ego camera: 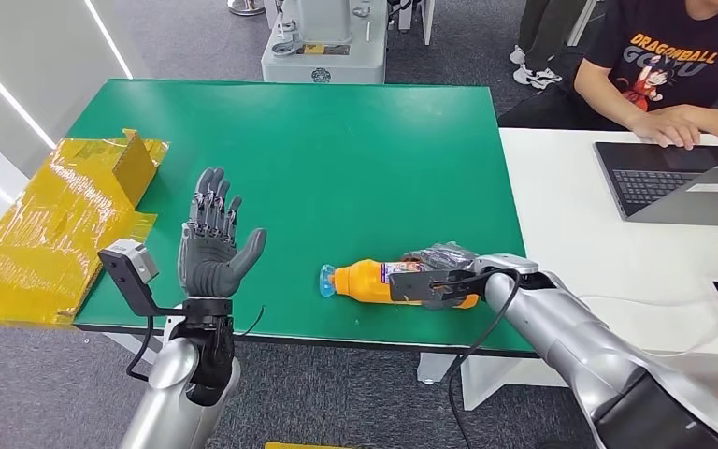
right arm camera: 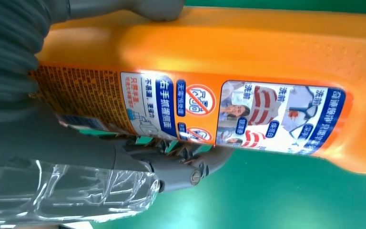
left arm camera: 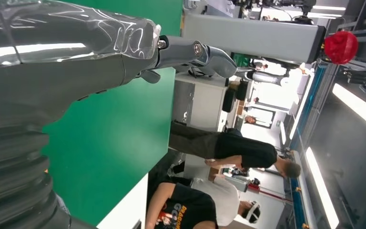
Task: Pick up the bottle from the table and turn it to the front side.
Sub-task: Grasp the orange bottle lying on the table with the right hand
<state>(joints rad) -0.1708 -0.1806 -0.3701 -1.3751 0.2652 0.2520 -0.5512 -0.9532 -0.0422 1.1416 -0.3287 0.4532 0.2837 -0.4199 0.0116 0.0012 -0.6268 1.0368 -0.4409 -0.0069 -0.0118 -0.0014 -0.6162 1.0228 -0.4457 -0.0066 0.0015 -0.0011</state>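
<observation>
- The green table takes up most of the head view, with a white desk butted up against its right side.
- There's a person in a black printed T-shirt sitting at that white desk, one hand next to an open laptop.
- At the table's left edge there's flattened cardboard wrapped in yellow tape, lying partly over the green top.
- The orange bottle is on its side near the table's front edge, blue cap pointing left. In the right wrist view its label with blue panels and red prohibition signs faces the camera.
- The right hand is wrapped around the bottle's body at the end away from the cap. Thumb on one side, fingers curled on the other, so it's got a proper hold on it.
- The left hand is raised upright above the front left part of the table, palm flat, fingers apart, nothing in it, well apart from the bottle.
</observation>
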